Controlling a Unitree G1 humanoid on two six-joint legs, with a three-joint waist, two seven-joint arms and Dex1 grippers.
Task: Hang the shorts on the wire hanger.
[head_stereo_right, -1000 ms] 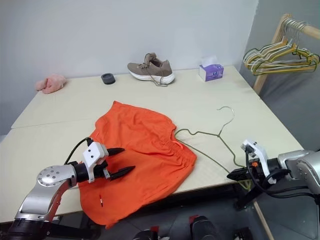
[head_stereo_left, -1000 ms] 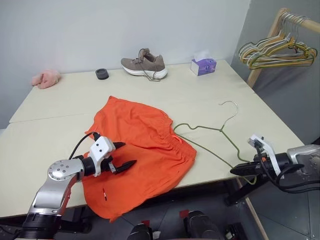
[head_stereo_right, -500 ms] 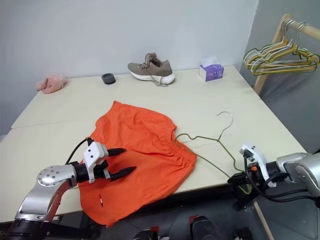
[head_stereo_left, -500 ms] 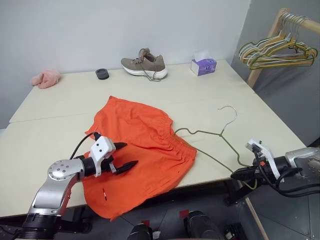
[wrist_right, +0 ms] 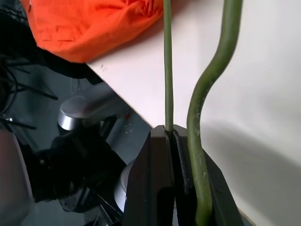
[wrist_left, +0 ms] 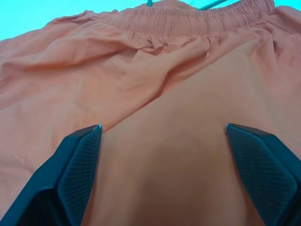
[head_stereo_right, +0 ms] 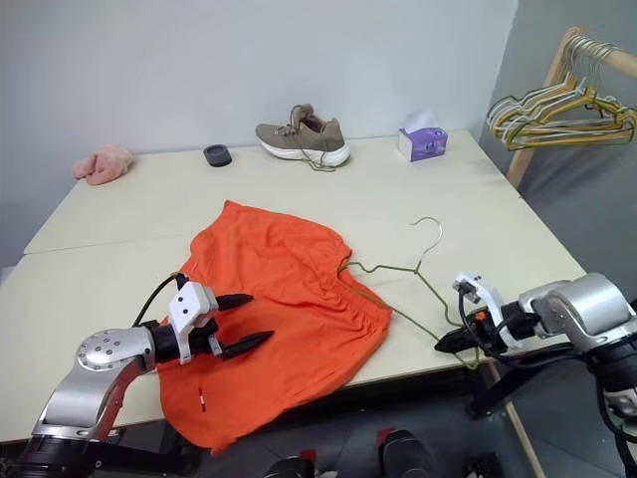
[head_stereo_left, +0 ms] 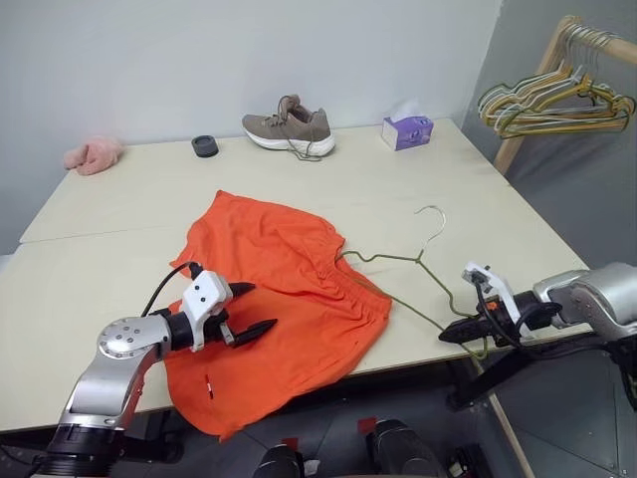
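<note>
Shorts (head_stereo_left: 284, 299) lie flat mid-table, orange, near hem draped over the table's (head_stereo_left: 119, 214) near edge. Wire hanger (head_stereo_left: 398, 261) on the table just right of them, left end touching the waistband, hook toward the far side. Right gripper (head_stereo_left: 445, 337) at the near right edge, fingers clamped tight on the hanger's near corner wire. Left gripper (head_stereo_left: 251, 309) over the near left part of the shorts, fingers spread wide, holding nothing. Far side: shoe (head_stereo_left: 289, 130), tissue box (head_stereo_left: 406, 131), pink cloth (head_stereo_left: 92, 156), small black disc (head_stereo_left: 204, 146). Bunch of hangers (head_stereo_left: 557, 105) on a rack, far right.
</note>
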